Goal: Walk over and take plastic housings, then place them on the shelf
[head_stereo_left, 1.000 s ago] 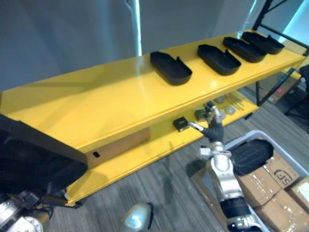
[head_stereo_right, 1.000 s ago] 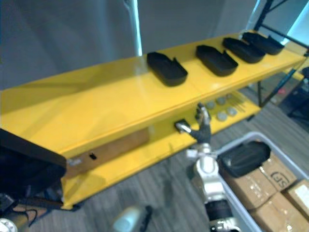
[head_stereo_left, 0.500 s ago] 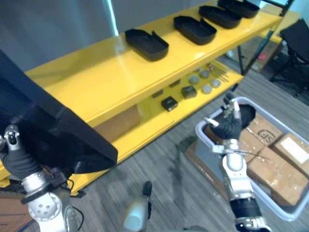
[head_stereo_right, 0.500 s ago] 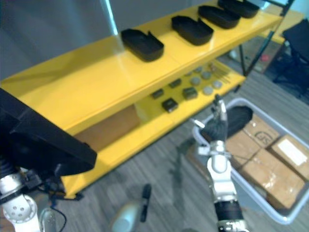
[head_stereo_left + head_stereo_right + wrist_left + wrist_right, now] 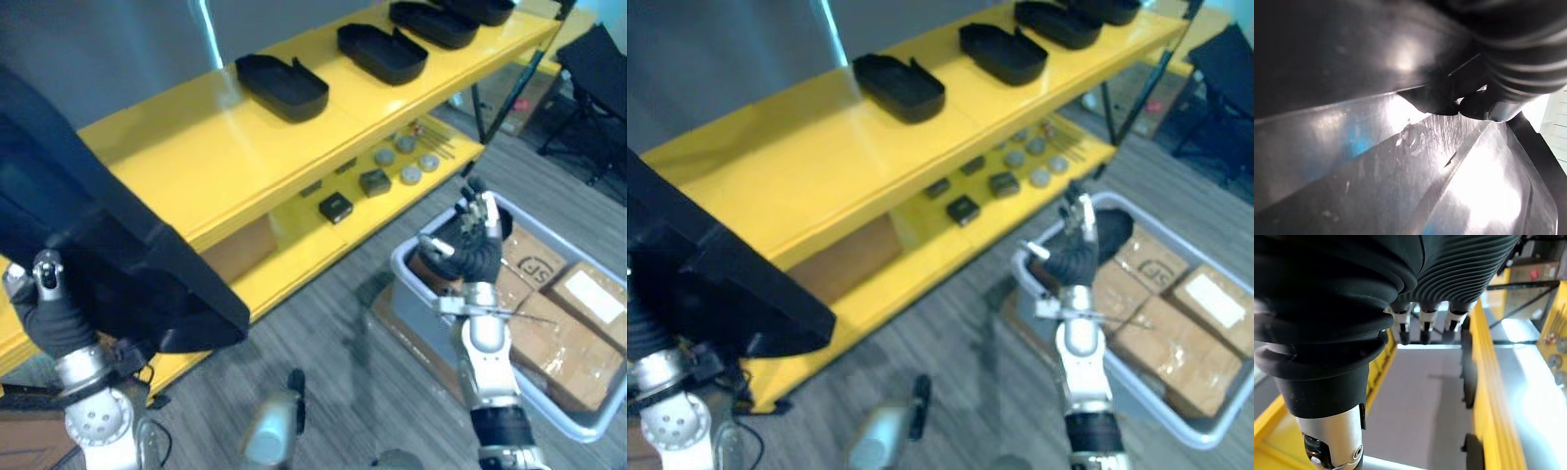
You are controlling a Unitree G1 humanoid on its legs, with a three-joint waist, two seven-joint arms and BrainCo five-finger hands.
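Yellow two-tier metal shelf [image 5: 176, 147]: We see it run from 8 o'clock to 1 o'clock in the head views. Most of its top deck is bare, especially towards the 9 o'clock end.
Large glossy black plastic housing [image 5: 108, 245]: This is the piece in transit, at 8 to 9 o'clock. It is carried at the left hand and overhangs the near end of the shelf, not yet set down.
Grey plastic bin [image 5: 400, 266]: It stands on the floor at 4 o'clock and holds brown cardboard boxes [image 5: 578, 313]. Something dark lies in it behind the right hand; we cannot tell what.
Row of black tray-shaped housings [image 5: 382, 52]: These lie flat on the top deck from 12 to 1 o'clock, spaced apart. We judge this part of the task done.
Right hand [image 5: 470, 245]: It is raised over the bin's far end, slack and empty.
Left hand [image 5: 49, 304]: It is at 8 o'clock against the carried housing. It grips the housing.
Remaining: We judge that the carried housing has yet to be placed.
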